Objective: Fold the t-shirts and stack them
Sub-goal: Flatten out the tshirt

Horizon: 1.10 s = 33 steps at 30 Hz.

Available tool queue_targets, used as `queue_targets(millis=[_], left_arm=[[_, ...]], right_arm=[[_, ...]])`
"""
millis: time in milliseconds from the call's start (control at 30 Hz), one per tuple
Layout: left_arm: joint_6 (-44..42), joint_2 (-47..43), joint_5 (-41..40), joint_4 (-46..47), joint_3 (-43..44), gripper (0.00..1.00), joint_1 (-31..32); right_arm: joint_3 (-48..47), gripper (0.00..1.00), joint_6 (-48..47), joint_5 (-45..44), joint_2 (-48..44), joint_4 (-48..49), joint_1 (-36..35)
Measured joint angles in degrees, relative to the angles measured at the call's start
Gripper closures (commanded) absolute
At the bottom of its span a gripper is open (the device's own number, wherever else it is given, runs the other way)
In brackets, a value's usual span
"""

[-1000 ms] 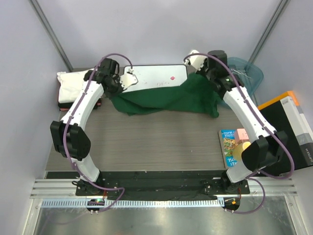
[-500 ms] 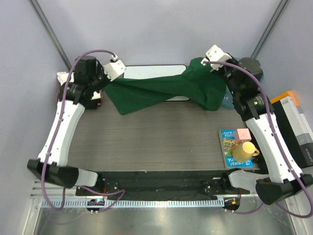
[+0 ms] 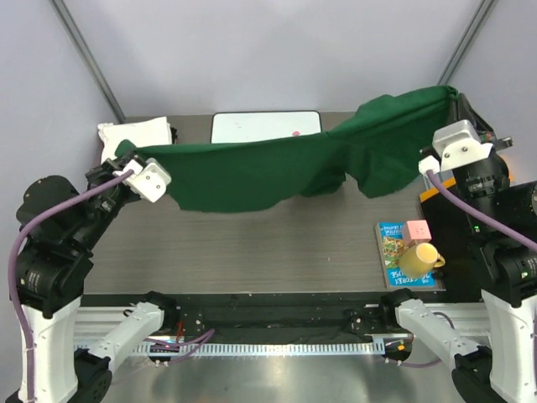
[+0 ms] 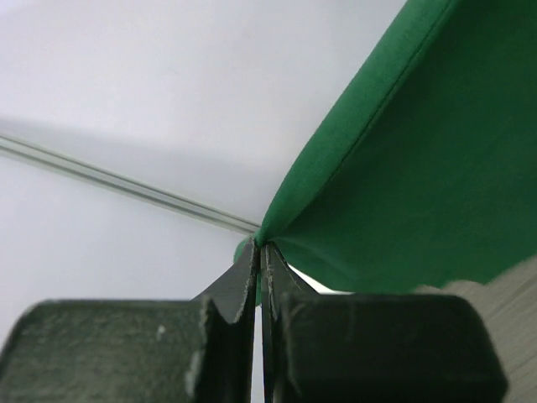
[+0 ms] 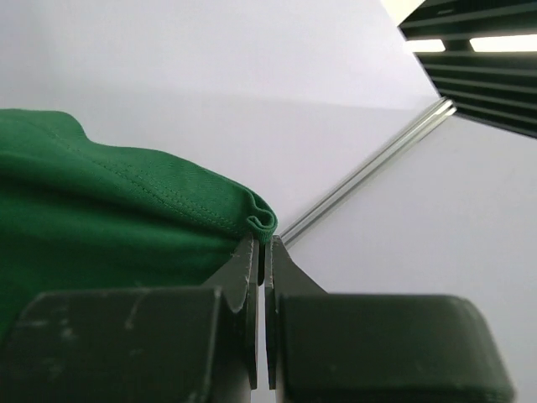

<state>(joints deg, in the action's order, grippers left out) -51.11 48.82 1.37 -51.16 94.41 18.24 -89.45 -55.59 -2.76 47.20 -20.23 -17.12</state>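
One mug (image 3: 419, 258) on book (image 3: 391, 241), t-shirt (image 3: 243, 172) aloft

From above, you cannot see the left fingers (image 4: 240, 290): the wrist housing and the green shirt (image 3: 252, 172) cover them. The shirt also hides the white board's (image 3: 264, 126) near edge and part of the folded white shirt (image 3: 138, 132). Both wrist views crop the cloth.

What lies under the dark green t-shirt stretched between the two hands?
Seen: grey wood-grain table, far part of the flat white board with black rim. Covered by the dark green t-shirt: the board's near edge, the table's far right corner.
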Motion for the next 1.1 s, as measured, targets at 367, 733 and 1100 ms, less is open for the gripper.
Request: queue_targets(millis=[367, 733, 1100], left_arm=[[-9.3, 11.9, -8.2, 11.3, -13.6, 1.00, 0.0], [-13.0, 26.5, -20.6, 29.8, -8.0, 1.00, 0.0], [-17.9, 17.1, -24.7, 60.5, -5.5, 1.00, 0.0]], right_arm=[[0.0, 0.99, -2.6, 0.0, 18.3, 11.7, 0.0], [-0.8, 0.99, -7.1, -0.5, 37.2, 22.1, 0.8], [-20.3, 0.99, -5.6, 2.8, 28.5, 27.9, 0.7]])
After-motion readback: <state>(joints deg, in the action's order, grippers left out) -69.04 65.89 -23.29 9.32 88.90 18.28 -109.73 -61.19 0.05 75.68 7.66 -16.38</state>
